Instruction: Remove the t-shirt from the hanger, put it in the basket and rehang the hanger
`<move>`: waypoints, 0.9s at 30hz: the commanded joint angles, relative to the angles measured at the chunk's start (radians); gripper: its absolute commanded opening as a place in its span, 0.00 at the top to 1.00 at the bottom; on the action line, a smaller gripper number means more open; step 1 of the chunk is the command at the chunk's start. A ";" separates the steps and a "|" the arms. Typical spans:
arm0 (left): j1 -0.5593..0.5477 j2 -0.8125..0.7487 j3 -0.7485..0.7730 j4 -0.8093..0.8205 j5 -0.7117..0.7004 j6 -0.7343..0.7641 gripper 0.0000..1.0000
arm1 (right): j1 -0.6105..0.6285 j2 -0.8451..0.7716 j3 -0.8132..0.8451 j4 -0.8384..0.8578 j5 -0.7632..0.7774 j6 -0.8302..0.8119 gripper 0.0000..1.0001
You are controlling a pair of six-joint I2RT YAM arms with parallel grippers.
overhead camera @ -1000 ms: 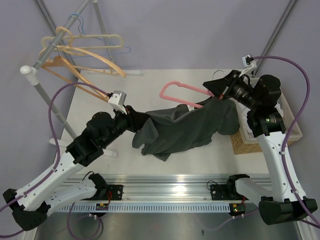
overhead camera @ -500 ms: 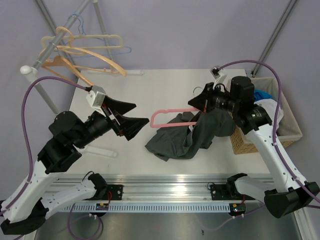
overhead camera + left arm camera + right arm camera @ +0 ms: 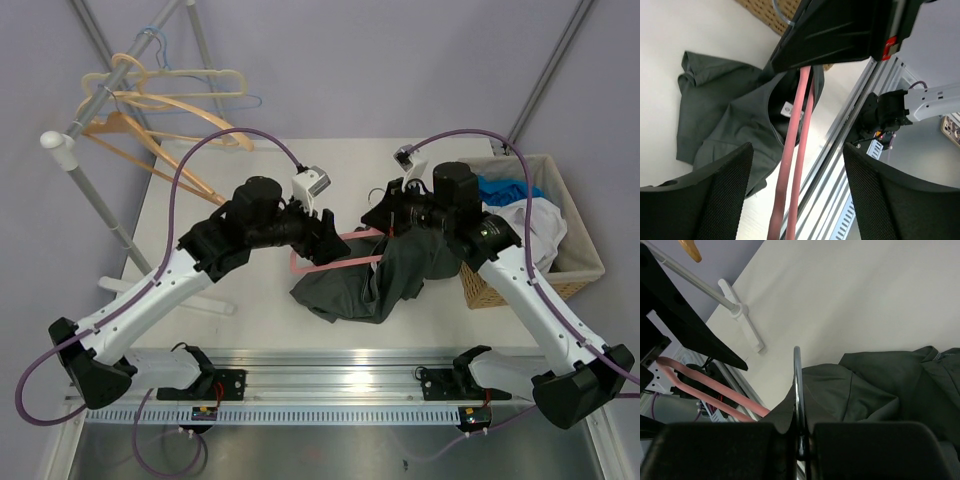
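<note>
While right tool (image 3: 388, 220) clamps hanger (image 3: 791, 150) — t-shirt (image 3: 400, 272) hangs beneath.

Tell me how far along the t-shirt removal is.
Partly done. Most of the t-shirt lies crumpled on the table, and one end of the pink hanger is bare. In hand: the right gripper has its jaws shut on the metal hook; the left gripper has its jaws open astride the pink bars. Left: the collar rings the hanger, so it must slide off.

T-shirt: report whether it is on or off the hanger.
Partly on: the pink hanger runs through the t-shirt collar, one end bared.
</note>
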 commanded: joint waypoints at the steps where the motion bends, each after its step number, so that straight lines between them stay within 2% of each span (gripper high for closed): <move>1: 0.003 -0.017 -0.002 0.015 0.057 0.028 0.31 | 0.016 -0.016 0.014 0.056 0.034 -0.022 1.00; 2: 0.003 -0.017 -0.008 0.017 0.057 0.028 0.39 | 0.015 -0.018 0.017 0.052 0.039 -0.022 1.00; 4: 0.003 -0.020 -0.008 0.015 0.051 0.019 0.44 | 0.015 -0.019 0.028 0.038 0.052 -0.027 1.00; 7: 0.003 -0.023 -0.002 0.017 0.051 0.010 0.60 | 0.016 -0.021 0.031 0.027 0.054 -0.027 1.00; 8: 0.003 -0.025 0.000 0.017 0.052 0.007 0.72 | 0.015 -0.022 0.029 0.030 0.045 -0.027 1.00; 11: 0.003 -0.019 -0.002 0.017 0.071 0.005 0.89 | 0.015 -0.021 0.018 0.039 0.037 -0.022 1.00; 12: 0.003 -0.017 -0.008 0.017 0.092 0.005 1.00 | 0.015 -0.022 0.015 0.042 0.033 -0.022 1.00; 18: 0.003 -0.019 -0.031 0.018 0.129 0.017 1.00 | 0.015 -0.021 0.046 0.041 0.023 -0.015 0.97; 21: 0.003 -0.032 -0.039 0.015 0.123 0.022 1.00 | 0.016 -0.029 0.055 0.039 -0.013 -0.024 0.99; 23: 0.003 -0.051 -0.043 0.017 0.109 0.022 0.74 | 0.015 -0.041 0.055 0.026 -0.027 -0.034 1.00; 27: 0.001 -0.066 -0.023 0.015 0.095 0.010 0.53 | 0.015 -0.064 0.037 0.002 -0.090 -0.056 1.00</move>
